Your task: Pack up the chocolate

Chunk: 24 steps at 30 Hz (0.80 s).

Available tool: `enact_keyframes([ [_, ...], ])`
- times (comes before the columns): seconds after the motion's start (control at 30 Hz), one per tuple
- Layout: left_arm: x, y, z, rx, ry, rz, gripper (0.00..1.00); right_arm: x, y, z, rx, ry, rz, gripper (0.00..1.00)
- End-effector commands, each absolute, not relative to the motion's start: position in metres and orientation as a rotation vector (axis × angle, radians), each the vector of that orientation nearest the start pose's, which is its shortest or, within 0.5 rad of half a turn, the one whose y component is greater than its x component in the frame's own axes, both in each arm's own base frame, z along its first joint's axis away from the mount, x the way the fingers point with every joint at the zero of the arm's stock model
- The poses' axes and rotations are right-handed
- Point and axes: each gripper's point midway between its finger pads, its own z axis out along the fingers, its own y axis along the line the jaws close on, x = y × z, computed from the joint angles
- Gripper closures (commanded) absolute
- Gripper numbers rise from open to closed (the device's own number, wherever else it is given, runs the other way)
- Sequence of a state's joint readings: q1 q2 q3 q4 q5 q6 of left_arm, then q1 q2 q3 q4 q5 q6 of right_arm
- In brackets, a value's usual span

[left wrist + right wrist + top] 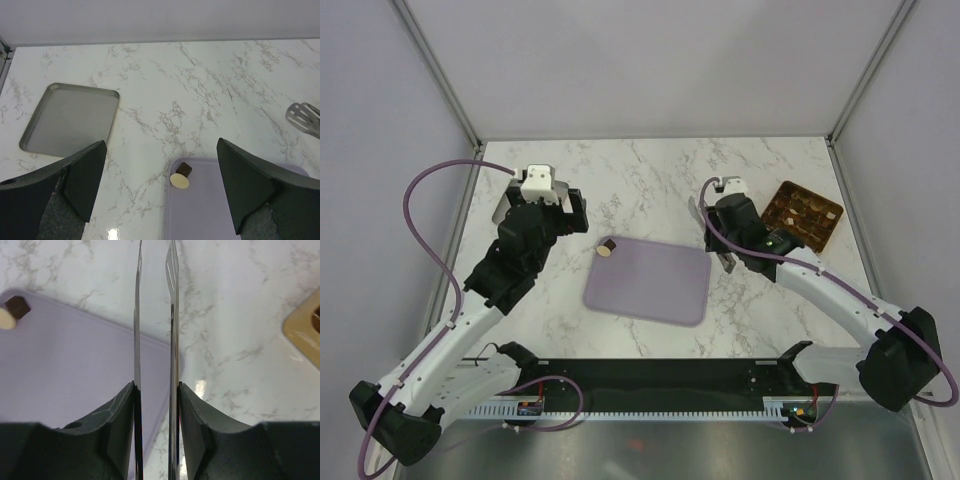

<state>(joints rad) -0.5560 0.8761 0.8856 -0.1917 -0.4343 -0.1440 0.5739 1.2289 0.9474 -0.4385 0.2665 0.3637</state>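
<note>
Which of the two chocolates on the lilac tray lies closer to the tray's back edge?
The dark brown square piece; the round cream piece beside it sits farther in on the lilac tray.

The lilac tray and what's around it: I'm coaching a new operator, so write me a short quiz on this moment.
1. True or false: the right gripper holds the tongs.
2. How many chocolates lie on the lilac tray?
3. The left gripper is: A open and empty; B shut on a chocolate; C shut on the tongs.
Key: 1 true; 2 two; 3 A.
</note>
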Motion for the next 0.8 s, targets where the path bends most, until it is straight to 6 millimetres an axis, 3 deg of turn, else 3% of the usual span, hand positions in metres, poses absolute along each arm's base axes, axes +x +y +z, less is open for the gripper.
enact_keyframes([
  [0.0,0.31,-0.113,0.313,0.05,1.699,-0.146,0.0,0.309,0.207,0.175,-0.192,2.168,0.314,0.54],
  [0.2,0.307,-0.107,0.316,0.038,1.688,-0.128,0.0,0.291,0.266,0.178,-0.38,2.089,0.376,0.54],
  [0.4,0.307,-0.105,0.316,0.032,1.685,-0.124,0.0,0.265,0.317,0.164,-0.542,2.053,0.431,0.54],
  [0.57,0.308,-0.105,0.314,0.033,1.689,-0.116,0.0,0.254,0.341,0.15,-0.618,2.055,0.461,0.53],
  [0.77,0.308,-0.103,0.314,0.031,1.688,-0.106,0.0,0.24,0.354,0.138,-0.682,2.063,0.487,0.52],
])
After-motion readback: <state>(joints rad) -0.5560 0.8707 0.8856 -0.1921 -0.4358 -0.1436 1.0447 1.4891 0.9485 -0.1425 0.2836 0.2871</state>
